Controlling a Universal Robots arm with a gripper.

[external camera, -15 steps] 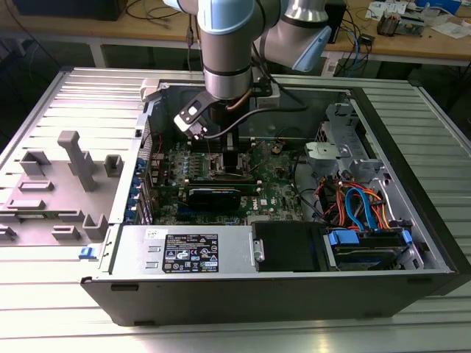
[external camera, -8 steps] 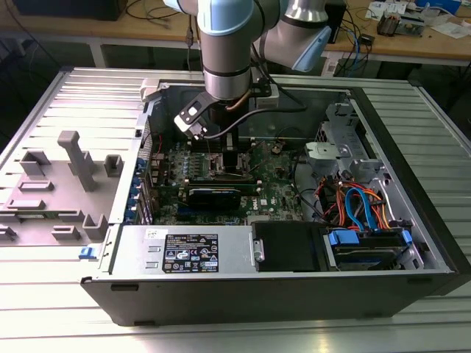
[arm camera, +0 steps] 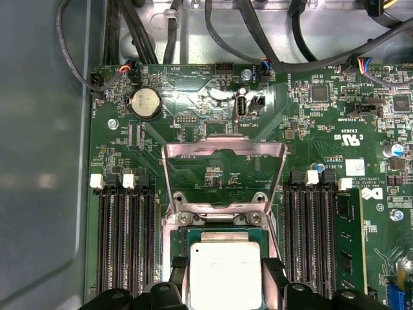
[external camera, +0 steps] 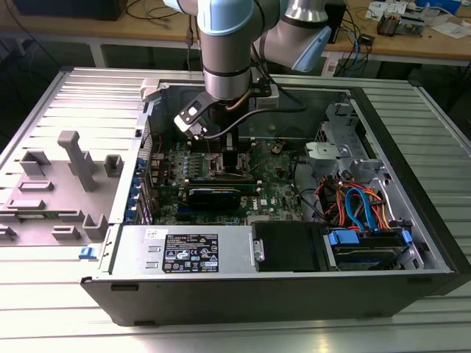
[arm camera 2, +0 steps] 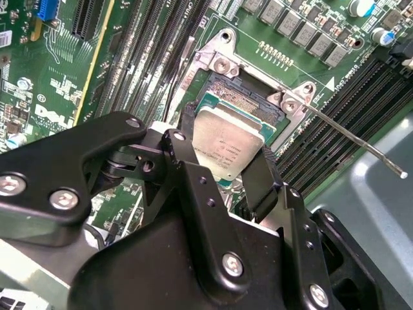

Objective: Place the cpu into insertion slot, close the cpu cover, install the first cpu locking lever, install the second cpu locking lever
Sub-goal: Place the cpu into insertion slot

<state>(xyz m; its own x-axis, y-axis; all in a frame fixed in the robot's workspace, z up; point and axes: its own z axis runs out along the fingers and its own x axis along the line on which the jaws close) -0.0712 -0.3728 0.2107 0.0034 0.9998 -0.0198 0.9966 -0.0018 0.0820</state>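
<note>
- Black metal gripper point(arm camera 2: 226, 155), chunky and held together with round bolts, is closest. Its two fingers point(arm camera 2: 258, 177) squeeze opposite sides of the small flat square cpu point(arm camera 2: 227, 145), so it is clamped on the chip.
- The cpu has a smooth, shiny silver-grey top and a thin green edge. It sits right over the insertion slot point(arm camera 2: 240, 97), a bit tilted. I cannot tell if it is all the way down.
- The slot is a square hole with a dark middle and a grey metal rim with round screws.
- The thin silvery cpu cover point(arm camera: 222, 149), a frame with a square hole in it, stands tipped up at the slot's edge.
- A thin, straight silver wire lever point(arm camera 2: 352, 139) pokes out from one corner of the slot.
- Long, narrow black memory slots point(arm camera: 122, 239) lie on both sides of the slot, on the bumpy green circuit board point(arm camera: 310, 129).
- A round silver battery point(arm camera: 146, 102) lies past the cover, farther from the slot.
- In the exterior view, the smooth grey and blue robot arm point(external camera: 228, 51) comes straight down over the slot.
</note>
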